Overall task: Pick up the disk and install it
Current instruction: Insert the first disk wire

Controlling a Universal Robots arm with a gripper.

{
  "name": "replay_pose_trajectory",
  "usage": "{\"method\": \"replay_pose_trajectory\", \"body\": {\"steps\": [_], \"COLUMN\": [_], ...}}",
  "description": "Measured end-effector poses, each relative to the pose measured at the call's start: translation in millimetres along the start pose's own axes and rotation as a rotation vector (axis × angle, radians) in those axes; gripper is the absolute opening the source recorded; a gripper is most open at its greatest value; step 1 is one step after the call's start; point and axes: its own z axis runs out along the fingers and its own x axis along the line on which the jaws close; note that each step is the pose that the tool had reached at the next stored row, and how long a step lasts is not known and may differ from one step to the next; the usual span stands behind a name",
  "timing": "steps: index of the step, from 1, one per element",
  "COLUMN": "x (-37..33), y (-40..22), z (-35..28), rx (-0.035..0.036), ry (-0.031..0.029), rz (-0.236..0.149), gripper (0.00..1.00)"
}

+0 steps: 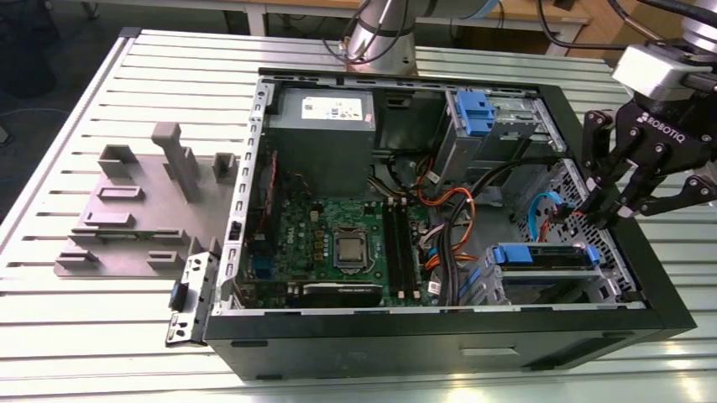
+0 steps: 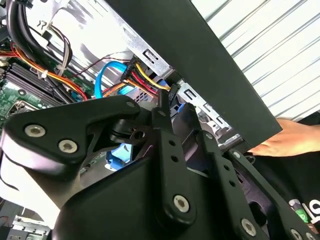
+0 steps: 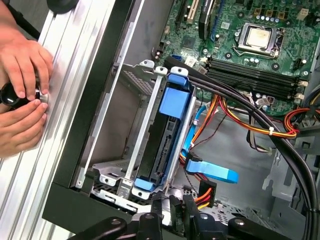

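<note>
Exterior view, left to right: grey fixture plate [image 1: 140, 214] on slatted bench [image 1: 67, 336]; open black computer case [image 1: 448, 332], motherboard [image 1: 336, 243] inside. Disk [image 1: 546, 257] with blue carrier sits in drive bay at case's right end; first wrist view shows it on edge in metal cage [image 3: 167, 132]. Gripper [image 1: 599, 210] hangs above right wall, at cable connector [image 2: 162, 100]; grip state cannot tell. Person's hands [image 3: 20, 95] on bench beside case.

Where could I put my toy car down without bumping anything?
The ribbed table is bare in front of the grey plastic stand, and along its far edge behind the computer case. Inside the case it's crowded: wires, green board, disk.
</note>
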Motion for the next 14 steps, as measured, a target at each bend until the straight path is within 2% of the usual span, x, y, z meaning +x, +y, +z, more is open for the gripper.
{"method": "replay_pose_trajectory", "body": {"steps": [5,6,8,9,11,14], "x": [0.0,0.0,0.0,0.0,-0.1,-1.2], "y": [0.0,0.0,0.0,0.0,0.1,4.1], "z": [0.1,0.1,0.1,0.1,0.2,-0.2], "rx": [0.0003,0.0004,0.0005,0.0005,0.0006,0.0020], "ry": [0.0008,0.0008,0.0010,0.0010,0.0008,0.0015], "rz": [-0.002,-0.003,-0.003,-0.004,-0.004,-0.004], "gripper": [0.29,0.22,0.22,0.17,0.17,0.17]}}
